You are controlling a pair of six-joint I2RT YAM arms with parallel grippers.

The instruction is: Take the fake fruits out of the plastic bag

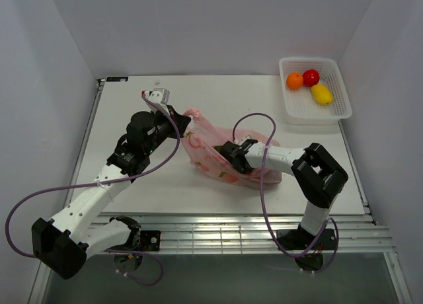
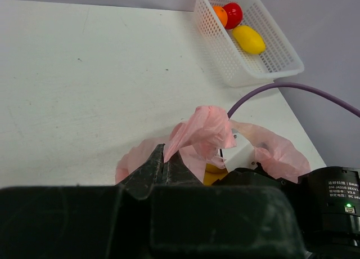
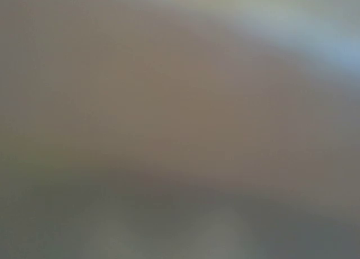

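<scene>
— White table, white walls all round, and out in the middle lies the thin, crinkly, translucent pink plastic bag. The left gripper has its fingers pinched tight on a fold of the bag's rim, holding it up.

— And the right gripper is nose-first in the mouth of that bag. Its fingers are buried in pink film, spread wide, but nobody can see whether there is something between them. Its own wrist view is just a grey-brown blur.

— Three fake fruits already sit in the white lattice plastic basket at the far right corner: a glossy orange round fruit, a glossy red round fruit and a glossy yellow oval fruit.

— Not finished, though, by the look of it. From the left wrist, a yellow-orange lump shows inside the bag, right beside the right gripper's body.

— So where's the danger?

— Blind grasping. With that camera smothered, the right fingers could well catch film along with the fruit, and then the whole bag drags out with it. Glossy plastic is slippery too, so a poor pinch might squirt the piece deeper in.

— And the left side?

— Thin fold, small bite. If the right arm tugs hard, the film may slip free or tear, and the mouth collapses over the fruit.
</scene>
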